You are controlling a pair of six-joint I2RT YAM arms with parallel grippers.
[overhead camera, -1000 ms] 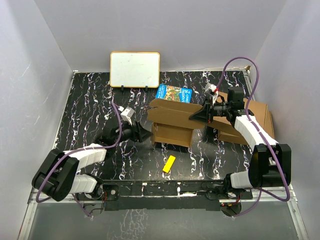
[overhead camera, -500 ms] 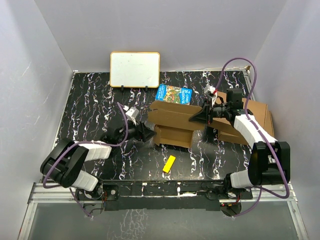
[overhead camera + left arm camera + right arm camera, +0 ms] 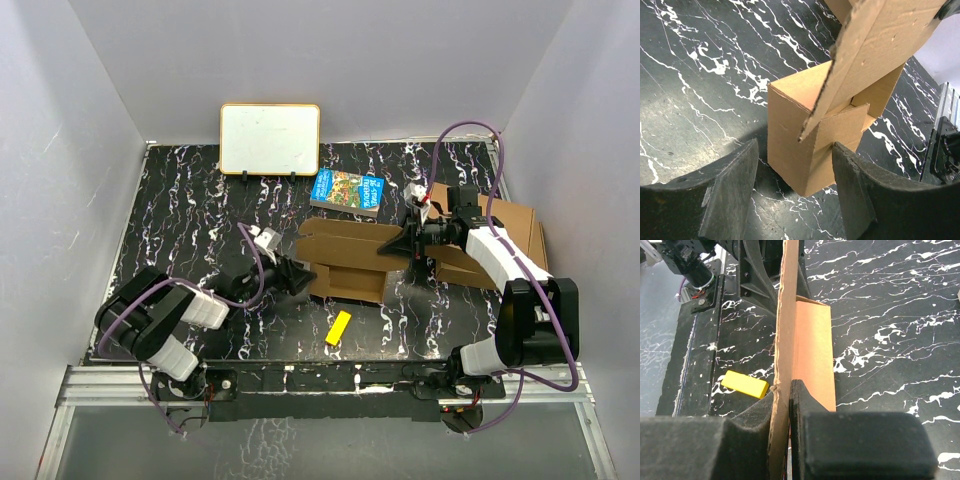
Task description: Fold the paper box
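The paper box (image 3: pixel 345 262) is a brown cardboard piece standing partly formed in the middle of the table, its lid flap raised. My right gripper (image 3: pixel 405 243) is shut on the right end of that flap; in the right wrist view (image 3: pixel 783 390) the cardboard edge is pinched between the fingers, with the box body (image 3: pixel 812 355) beyond. My left gripper (image 3: pixel 293 275) is open at the box's left end. In the left wrist view (image 3: pixel 795 146) the box's near corner (image 3: pixel 790 150) stands between the spread fingers (image 3: pixel 730 195), and the flap (image 3: pixel 875 45) hangs above.
A yellow block (image 3: pixel 339 328) lies in front of the box and also shows in the right wrist view (image 3: pixel 745 384). A blue book (image 3: pixel 347 190) and a whiteboard (image 3: pixel 270 138) are behind. Larger flat cardboard boxes (image 3: pixel 515 230) lie at the right.
My left gripper has moved right, up to the box's left end. My right gripper has shifted slightly with the flap, and the box now looks lower and flatter.
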